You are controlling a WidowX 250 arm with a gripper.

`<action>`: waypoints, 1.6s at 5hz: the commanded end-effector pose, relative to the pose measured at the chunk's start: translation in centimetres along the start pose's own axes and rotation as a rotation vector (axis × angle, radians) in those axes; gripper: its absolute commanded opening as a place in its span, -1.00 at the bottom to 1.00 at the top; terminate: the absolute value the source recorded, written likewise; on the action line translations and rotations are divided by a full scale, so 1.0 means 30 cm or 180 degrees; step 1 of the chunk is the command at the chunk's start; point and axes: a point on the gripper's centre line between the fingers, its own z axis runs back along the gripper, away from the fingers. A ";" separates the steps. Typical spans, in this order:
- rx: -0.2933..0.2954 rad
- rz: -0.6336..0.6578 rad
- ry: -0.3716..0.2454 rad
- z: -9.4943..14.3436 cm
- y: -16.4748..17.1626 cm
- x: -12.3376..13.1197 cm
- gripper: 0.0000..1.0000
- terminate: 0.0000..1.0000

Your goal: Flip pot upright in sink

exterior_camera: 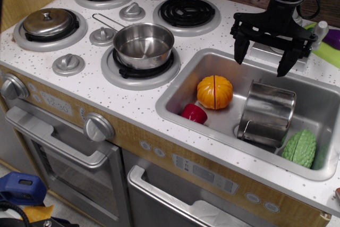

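This is a toy kitchen, a play set. Left of the jaws lies a white speckled counter (133,99) with four burners (187,11), grey knobs (68,64) and steel pans (143,44). Below them sits a sink (212,59) with plastic food, such as a pumpkin (214,91). Further down is an oven door (64,152).

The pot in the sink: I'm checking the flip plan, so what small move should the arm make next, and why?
Probably lower the gripper toward the pot. Its jaws are spread wide and hang above the sink, touching nothing, while the pot lies tilted beside the orange pumpkin with nothing gripping it.
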 end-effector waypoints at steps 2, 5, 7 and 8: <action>-0.0357 0.0066 -0.0101 -0.013 0.018 0.002 1.00 -1.00; -0.1675 0.0135 -0.0643 -0.032 0.093 -0.004 1.00 -1.00; -0.1981 0.0502 -0.0798 -0.091 0.004 0.027 1.00 -1.00; -0.2027 0.0557 -0.0718 -0.109 -0.032 0.027 1.00 -1.00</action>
